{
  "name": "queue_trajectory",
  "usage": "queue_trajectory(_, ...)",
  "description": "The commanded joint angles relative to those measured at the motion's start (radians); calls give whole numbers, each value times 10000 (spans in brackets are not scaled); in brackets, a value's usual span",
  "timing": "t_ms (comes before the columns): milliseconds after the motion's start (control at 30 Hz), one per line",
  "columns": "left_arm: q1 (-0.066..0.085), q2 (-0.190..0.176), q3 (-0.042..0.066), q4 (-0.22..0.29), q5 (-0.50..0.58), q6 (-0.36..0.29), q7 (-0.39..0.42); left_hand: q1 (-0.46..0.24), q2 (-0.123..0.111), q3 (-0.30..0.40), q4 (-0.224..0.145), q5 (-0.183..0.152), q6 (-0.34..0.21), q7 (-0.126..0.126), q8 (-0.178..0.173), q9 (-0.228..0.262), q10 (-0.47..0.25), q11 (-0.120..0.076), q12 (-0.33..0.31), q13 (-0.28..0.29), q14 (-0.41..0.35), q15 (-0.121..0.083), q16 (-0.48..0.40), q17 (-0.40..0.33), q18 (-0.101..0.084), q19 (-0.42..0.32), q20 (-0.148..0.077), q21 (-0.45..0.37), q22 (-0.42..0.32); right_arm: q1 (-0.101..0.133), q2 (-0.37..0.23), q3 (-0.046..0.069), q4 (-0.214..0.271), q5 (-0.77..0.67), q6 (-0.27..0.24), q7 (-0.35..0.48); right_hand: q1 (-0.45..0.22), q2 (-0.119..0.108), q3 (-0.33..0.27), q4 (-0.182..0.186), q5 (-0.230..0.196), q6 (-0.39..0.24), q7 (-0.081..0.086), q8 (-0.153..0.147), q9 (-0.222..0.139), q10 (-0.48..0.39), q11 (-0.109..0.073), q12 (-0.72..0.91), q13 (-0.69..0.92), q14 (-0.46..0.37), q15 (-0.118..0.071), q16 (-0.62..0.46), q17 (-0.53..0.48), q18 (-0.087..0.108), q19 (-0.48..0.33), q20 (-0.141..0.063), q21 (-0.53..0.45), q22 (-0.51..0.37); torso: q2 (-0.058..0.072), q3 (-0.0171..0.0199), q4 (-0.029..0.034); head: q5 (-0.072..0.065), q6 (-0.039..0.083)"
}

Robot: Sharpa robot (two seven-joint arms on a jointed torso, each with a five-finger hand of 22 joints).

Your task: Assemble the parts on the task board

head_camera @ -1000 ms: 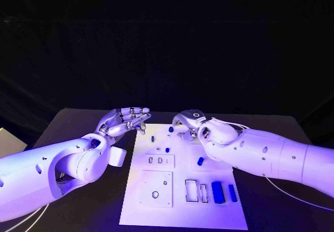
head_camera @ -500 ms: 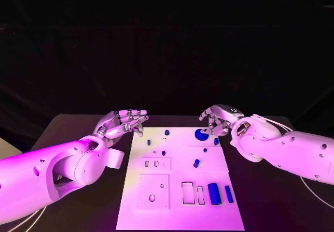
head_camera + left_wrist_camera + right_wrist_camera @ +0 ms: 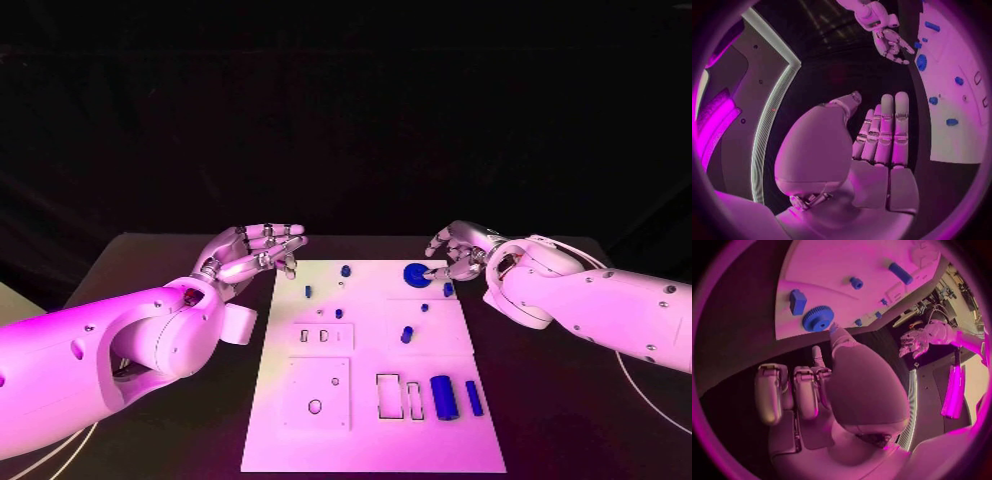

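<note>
The right hand's fingers (image 3: 807, 390) are loosely curled and apart, holding nothing, their tips just off the far right corner of the task board (image 3: 375, 440). The right hand (image 3: 464, 252) hovers beside that corner, close to a round blue gear (image 3: 417, 275) that lies flat on the board, without touching it. In the right wrist view the gear (image 3: 818, 318) sits just in front of the thumb tip, with a small blue block (image 3: 797, 301) next to it on the board's edge.

The left hand's fingers (image 3: 887, 127) are straight and pressed side by side, the thumb set a little apart, and they hold nothing. The left hand (image 3: 257, 252) is raised with its palm angled down just beyond the board's far left corner, clear of the board.

The white task board lies lengthwise in the middle of the black table (image 3: 130, 260). Small blue pegs (image 3: 346, 271) stand scattered across its far half. Another short blue piece (image 3: 407, 335) lies near the board's centre. At the near right of the board, two long blue bars (image 3: 444, 398) lie side by side next to empty rectangular slots (image 3: 388, 395). Toward the near left is a raised square plate with an oval hole (image 3: 315, 407).
</note>
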Motion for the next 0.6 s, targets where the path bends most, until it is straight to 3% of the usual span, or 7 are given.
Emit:
queue_trajectory(33, 11, 38, 7, 1, 40, 215, 46, 1, 59, -2, -36, 0, -35, 140, 13, 10, -40, -12, 45, 6, -74, -23, 44, 10, 159, -47, 15, 34, 13, -51, 200, 1, -254, 265, 595, -148, 39, 48, -74, -7, 39, -2, 84, 80, 13, 1025, 69, 35, 2624, 1044, 69, 32, 2626, -191, 520, 76, 95, 1556, -5, -20, 20, -1, -30)
queue_trajectory(267, 11, 82, 7, -11, 6, 197, -5, -1, 55, -7, -41, 2, -27, 127, 26, 17, -26, -19, 57, 9, -101, -26, 41, 1, 159, -64, 15, 37, 11, -210, 557, -1, -701, 313, 655, -166, 39, 114, -78, -10, 186, 15, 113, 115, 23, 1025, 97, 35, 2624, 1044, 95, 32, 2626, -220, 580, 101, 209, 1690, -7, -20, 25, 30, -86)
queue_trajectory(400, 11, 83, 7, -18, -4, 190, -16, -1, 55, -7, -41, 2, -27, 127, 26, 17, -26, -19, 57, 9, -101, -26, 41, 1, 159, -64, 15, 37, 11, -273, 680, -2, -809, 325, 656, -167, 53, 130, -70, -16, 208, 6, 122, 114, 22, 1025, 104, 35, 2624, 1044, 100, 32, 2626, -224, 587, 106, 224, 1708, -12, -18, -11, 57, -133)
queue_trajectory(600, 11, 76, 7, -26, -9, 192, -21, -1, 55, -7, -41, 2, -27, 127, 26, 17, -26, -19, 57, 9, -101, -26, 41, 1, 159, -64, 15, 37, 11, -306, 797, -3, -945, 315, 612, -203, 75, 156, -52, -22, 223, 4, 129, 117, 21, 1025, 111, 35, 2624, 1044, 107, 32, 2626, -228, 594, 113, 239, 1726, -20, -18, 1, 28, -142)
